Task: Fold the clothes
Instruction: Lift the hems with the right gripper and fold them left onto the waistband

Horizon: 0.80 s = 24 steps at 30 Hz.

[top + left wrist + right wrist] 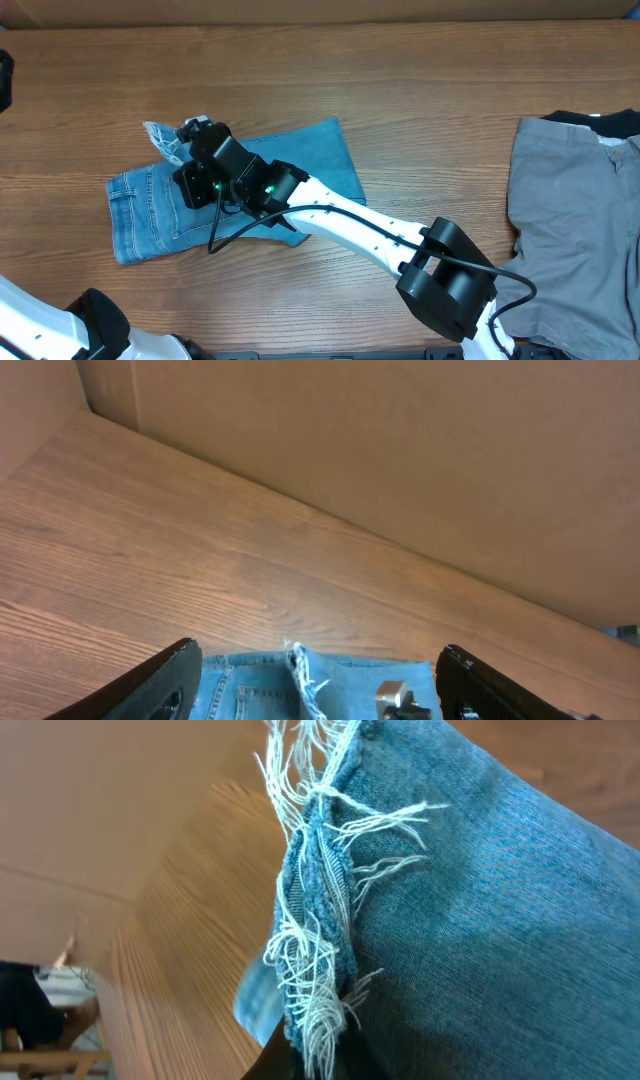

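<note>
Right gripper pinches the jeans by the frayed hem, left gripper spread. Soft, weighty denim, I'd say: grab thick edges

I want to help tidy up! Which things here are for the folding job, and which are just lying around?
For the job:
- jeans, blue, partly folded
- right hand, shut on the jeans' frayed hem
- left hand, open, holding nothing

Just lying about:
- grey garment, far off at the right side
- cardboard wall behind the table
</note>
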{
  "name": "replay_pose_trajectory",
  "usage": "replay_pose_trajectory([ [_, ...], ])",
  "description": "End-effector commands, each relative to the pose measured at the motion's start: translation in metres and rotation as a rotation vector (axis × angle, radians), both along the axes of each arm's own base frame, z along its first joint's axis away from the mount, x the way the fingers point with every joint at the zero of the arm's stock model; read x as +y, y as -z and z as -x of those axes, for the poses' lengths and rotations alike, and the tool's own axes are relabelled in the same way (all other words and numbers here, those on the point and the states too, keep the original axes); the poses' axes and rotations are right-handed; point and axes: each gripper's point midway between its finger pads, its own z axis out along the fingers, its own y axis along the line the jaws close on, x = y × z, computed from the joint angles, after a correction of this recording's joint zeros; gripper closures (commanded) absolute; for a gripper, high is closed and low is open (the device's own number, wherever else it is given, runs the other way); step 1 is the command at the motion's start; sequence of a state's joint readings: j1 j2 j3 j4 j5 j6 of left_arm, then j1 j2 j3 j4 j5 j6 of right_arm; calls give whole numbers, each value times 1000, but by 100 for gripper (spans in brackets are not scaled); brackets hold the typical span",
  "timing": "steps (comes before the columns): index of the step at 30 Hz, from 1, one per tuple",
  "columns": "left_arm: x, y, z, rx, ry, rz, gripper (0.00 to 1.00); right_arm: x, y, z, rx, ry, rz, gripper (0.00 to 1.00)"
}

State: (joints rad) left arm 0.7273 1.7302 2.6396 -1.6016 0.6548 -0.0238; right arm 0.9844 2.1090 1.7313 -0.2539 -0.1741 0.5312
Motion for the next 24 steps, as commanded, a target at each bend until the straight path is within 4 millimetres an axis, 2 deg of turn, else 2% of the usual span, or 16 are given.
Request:
replay_pose_trajectory([
  [1,-6,-9,5,-27,4,3,23,9,-21,-2,-33,28,-54,96],
  [5,-7,-8,6,-20,3,9,23,14,-17,0,-29,25,-63,96],
  [14,-8,-6,7,-12,5,17,23,36,3,28,-6,-23,-53,95],
  [16,-9,-5,7,-9,6,19,23,39,4,32,-9,-26,-53,90],
  [17,-9,-5,7,-7,5,21,23,40,4,33,-11,-27,-53,83],
  [19,-10,-4,8,-1,5,26,22,42,2,33,-23,-28,-61,33],
  [20,-10,-3,8,1,5,27,22,42,0,33,-30,-29,-65,19],
  [24,-10,-2,9,5,9,25,21,34,-3,25,-27,-15,-56,18],
])
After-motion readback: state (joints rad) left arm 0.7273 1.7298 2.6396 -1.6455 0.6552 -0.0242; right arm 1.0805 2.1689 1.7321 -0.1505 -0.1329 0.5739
